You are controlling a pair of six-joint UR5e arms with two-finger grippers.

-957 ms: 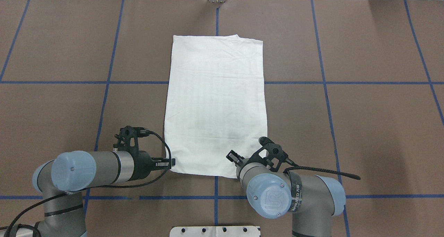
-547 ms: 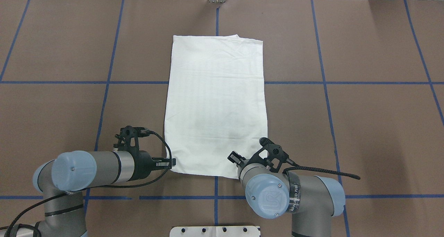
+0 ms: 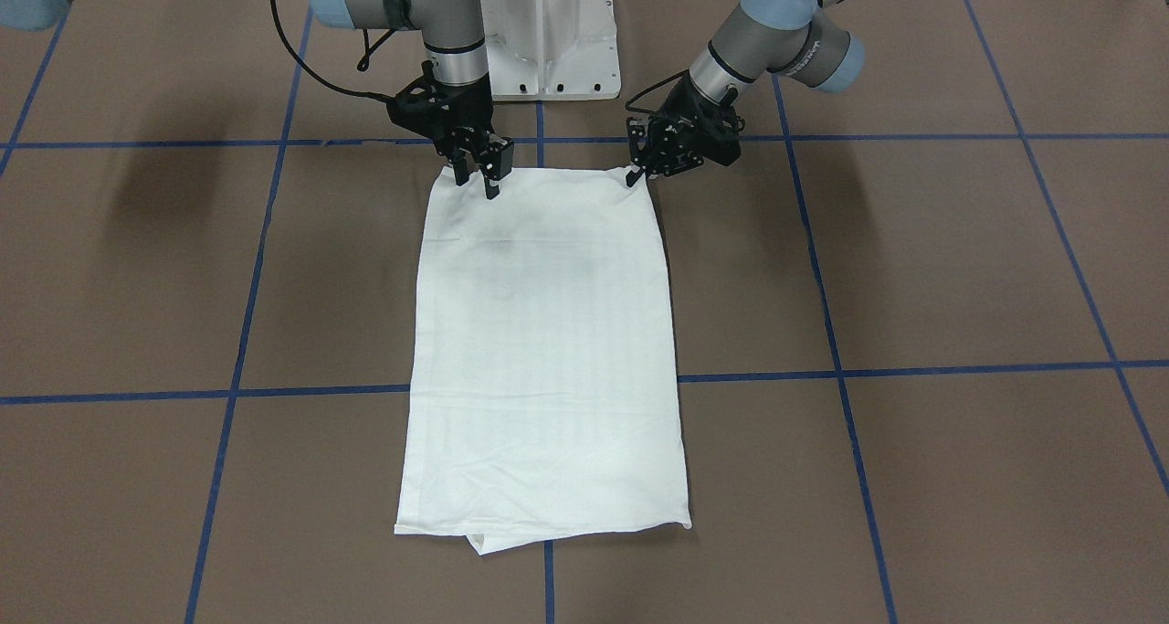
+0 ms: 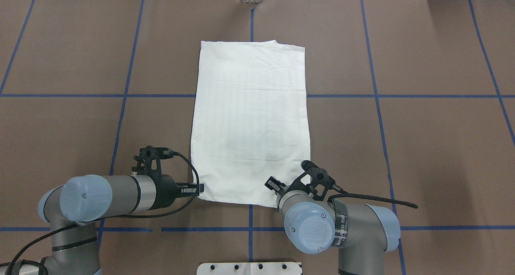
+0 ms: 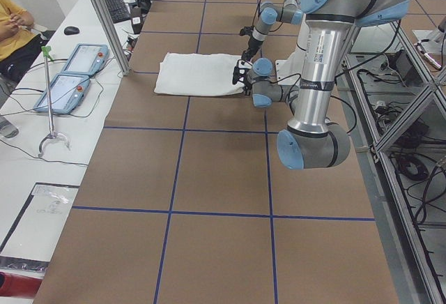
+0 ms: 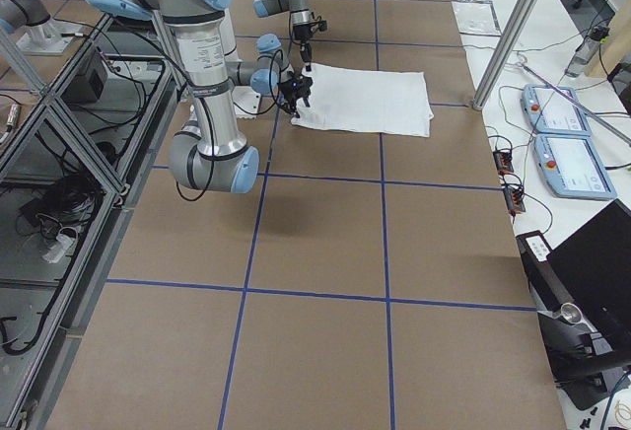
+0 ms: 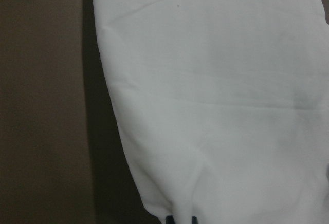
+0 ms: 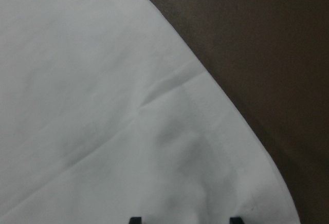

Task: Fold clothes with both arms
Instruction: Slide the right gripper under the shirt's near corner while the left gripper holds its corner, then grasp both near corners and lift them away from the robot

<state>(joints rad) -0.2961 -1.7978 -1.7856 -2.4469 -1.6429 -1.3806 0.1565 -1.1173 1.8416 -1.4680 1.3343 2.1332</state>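
Note:
The clothes (image 4: 249,122) are one white shirt folded into a long rectangle, flat on the brown table (image 3: 913,268). Both grippers are at its edge nearest the robot. My left gripper (image 4: 198,189) (image 3: 637,174) lies low at the near-left corner. In the left wrist view its fingertips (image 7: 182,220) sit close together, shut on the cloth (image 7: 216,80). My right gripper (image 3: 477,181) points down over the near-right corner, open. Its two fingertips (image 8: 134,220) stand wide apart above the fabric (image 8: 103,106). No print, collar or label shows.
The white pedestal (image 4: 249,268) stands between the arm bases. Blue tape lines (image 4: 120,96) grid the table. In the exterior left view a side bench holds two teach pendants (image 5: 70,74), a metal post (image 5: 104,18) stands at the table edge, and a person (image 5: 14,32) sits beyond.
My right wrist has shifted slightly right and towards the robot. The left arm and the shirt are unchanged.

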